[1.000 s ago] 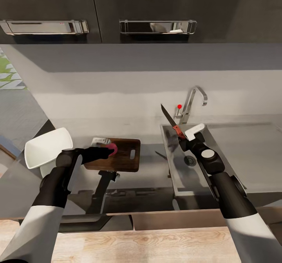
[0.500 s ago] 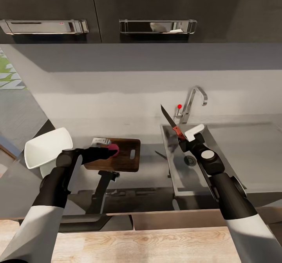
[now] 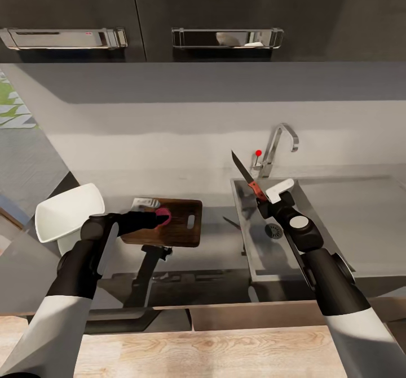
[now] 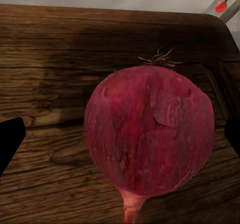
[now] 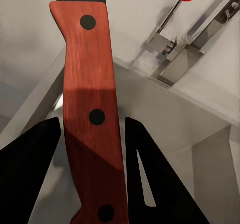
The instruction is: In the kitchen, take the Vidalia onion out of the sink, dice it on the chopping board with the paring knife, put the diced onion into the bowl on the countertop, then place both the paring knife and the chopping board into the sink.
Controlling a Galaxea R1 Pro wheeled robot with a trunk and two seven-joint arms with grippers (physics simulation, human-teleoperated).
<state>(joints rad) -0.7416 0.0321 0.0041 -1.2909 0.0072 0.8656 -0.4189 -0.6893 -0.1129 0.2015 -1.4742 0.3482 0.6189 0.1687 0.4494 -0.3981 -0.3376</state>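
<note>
Resting over the chopping board (image 3: 172, 221), the Vidalia onion (image 3: 163, 215) sits between the left gripper (image 3: 158, 216) fingers, which look spread, one dark tip (image 4: 10, 141) standing clear of the bulb. To the board's right, over the sink (image 3: 265, 254), the right gripper (image 3: 264, 198) is clamped on the paring knife (image 3: 246, 174) (blade tilted up toward the wall left of the faucet (image 3: 276, 150)). The bowl (image 3: 67, 212) stands left of the board.

In the right wrist view the paring knife (image 5: 92, 114) loses its blade tip and handle butt past the picture's edges. In the head view the left gripper (image 3: 153, 218) covers part of the Vidalia onion (image 3: 164, 215), hiding whether its fingers touch it.
</note>
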